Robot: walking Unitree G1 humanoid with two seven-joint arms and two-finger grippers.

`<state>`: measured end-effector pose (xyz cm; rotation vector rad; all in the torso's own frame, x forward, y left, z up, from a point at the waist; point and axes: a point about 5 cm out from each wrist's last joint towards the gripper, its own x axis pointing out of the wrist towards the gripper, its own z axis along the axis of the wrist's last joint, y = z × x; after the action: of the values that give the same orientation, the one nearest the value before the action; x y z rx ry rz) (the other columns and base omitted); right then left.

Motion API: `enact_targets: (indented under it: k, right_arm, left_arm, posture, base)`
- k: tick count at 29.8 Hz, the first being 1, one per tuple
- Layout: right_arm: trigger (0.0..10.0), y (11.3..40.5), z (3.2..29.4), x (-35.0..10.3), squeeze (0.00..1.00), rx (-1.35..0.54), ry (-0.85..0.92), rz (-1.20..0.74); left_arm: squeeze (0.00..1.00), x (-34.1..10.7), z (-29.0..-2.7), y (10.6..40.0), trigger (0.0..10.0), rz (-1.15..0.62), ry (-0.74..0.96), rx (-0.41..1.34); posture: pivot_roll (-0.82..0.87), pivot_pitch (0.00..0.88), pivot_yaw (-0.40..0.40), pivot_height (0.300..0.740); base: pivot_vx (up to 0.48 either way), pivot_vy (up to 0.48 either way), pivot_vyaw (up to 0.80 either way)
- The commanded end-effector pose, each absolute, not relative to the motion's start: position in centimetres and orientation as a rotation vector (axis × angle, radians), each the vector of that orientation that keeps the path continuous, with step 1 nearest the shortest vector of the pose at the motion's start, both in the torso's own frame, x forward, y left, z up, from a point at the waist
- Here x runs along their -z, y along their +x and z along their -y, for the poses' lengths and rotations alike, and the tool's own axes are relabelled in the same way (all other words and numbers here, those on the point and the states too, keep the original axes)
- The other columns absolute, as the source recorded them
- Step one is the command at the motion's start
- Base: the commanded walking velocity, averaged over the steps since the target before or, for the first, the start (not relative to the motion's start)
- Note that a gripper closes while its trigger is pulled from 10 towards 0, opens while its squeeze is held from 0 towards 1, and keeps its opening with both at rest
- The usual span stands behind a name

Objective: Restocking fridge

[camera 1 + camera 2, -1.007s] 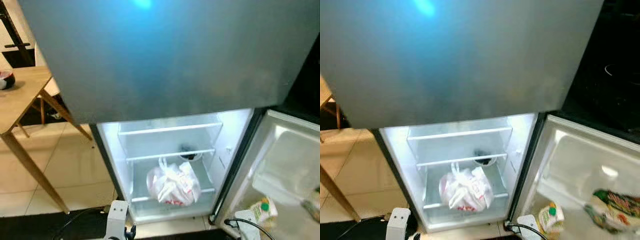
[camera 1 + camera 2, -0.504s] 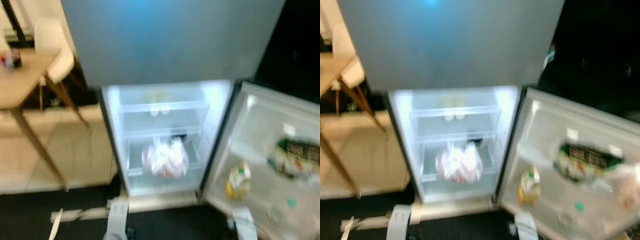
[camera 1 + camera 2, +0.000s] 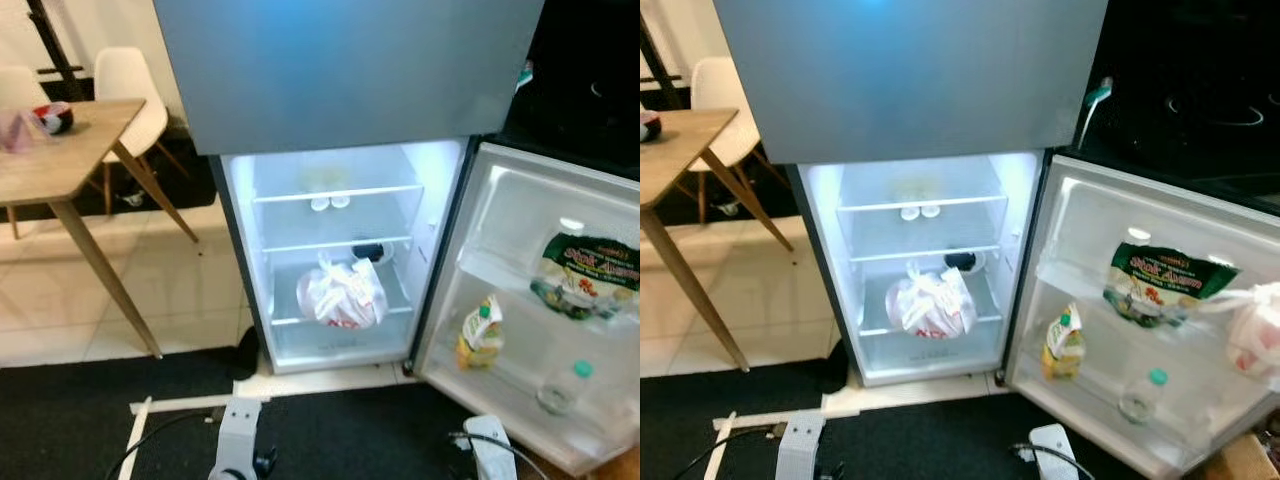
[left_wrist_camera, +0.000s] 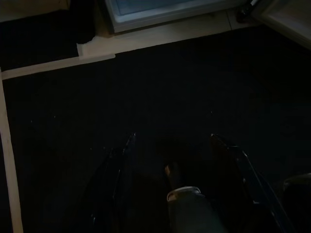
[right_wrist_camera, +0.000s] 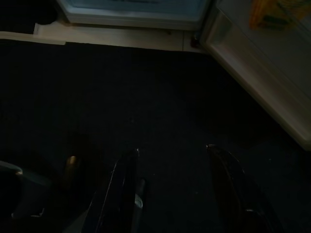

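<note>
fridge [image 3: 440, 250]: lower compartment open and lit, straight ahead of the robot; door [image 3: 1140, 330] swung out on the robot's right.
white bag [image 3: 342, 295]: on the lower glass shelf, roughly centred, knotted top up. A dark bowl-like thing [image 3: 368, 252] sits just behind it; can't tell what it is.
upper shelf: two small pale round items [image 3: 330, 203], too small to identify.
door bins: green snack bag [image 3: 1165, 283] in the upper bin; yellow carton with green cap [image 3: 1063, 343] and a clear bottle with green cap [image 3: 1138, 397] lower down.
left pincer [image 4: 170, 160]: hangs low over the dark mat, fingers spread, holding nothing.
right pincer [image 5: 170, 165]: same, low over the mat, fingers apart, empty. Door's bottom edge is near it on its outer side.
key relation: fridge contents lie ahead of and above both pincers, well apart. Shelves sit between the two arms; door bins are nearer the right arm.
stock to load: none in either pincer. A wooden table [image 3: 60, 160] stands off to the robot's left with a small red and white item [image 3: 55, 115] on it.
judgement: next move looks like fetching stock, not placing.
</note>
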<state>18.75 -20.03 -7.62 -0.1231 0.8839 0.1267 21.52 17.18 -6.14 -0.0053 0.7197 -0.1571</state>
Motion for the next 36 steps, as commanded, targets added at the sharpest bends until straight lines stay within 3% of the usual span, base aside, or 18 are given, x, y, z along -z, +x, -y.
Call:
enact_targets:
  k: [1,8,14,36]
  right_arm:
    - [10.0,19.3,19.6,7.3,0.00,-0.150,-0.117,-0.849]
    - [10.0,19.8,19.0,6.9,0.00,-0.192,-0.076,-0.795]
    - [10.0,20.1,18.1,6.5,0.00,-0.279,-0.045,-0.742]
    - [10.0,20.3,18.3,6.3,0.00,-0.289,-0.050,-0.729]
  left_arm:
    - [0.00,6.0,-17.7,21.5,10.0,-0.708,0.015,0.145]
    - [0.00,5.7,-17.6,21.8,10.0,-0.664,0.029,0.152]
    - [0.00,5.5,-17.5,21.8,10.0,-0.641,0.034,0.163]
    - [0.00,5.3,-17.5,22.1,10.0,-0.625,0.037,0.175]
  posture:
    - [-0.06,0.049,0.025,0.740]
    - [-0.06,0.046,0.025,0.740]
    - [-0.05,0.041,0.027,0.740]
    - [-0.06,0.029,0.032,0.740]
  base:
    - [0.000,0.000,0.00]
    - [0.000,0.000,0.00]
    - [0.348,0.000,0.00]
    - [0.397,0.000,0.00]
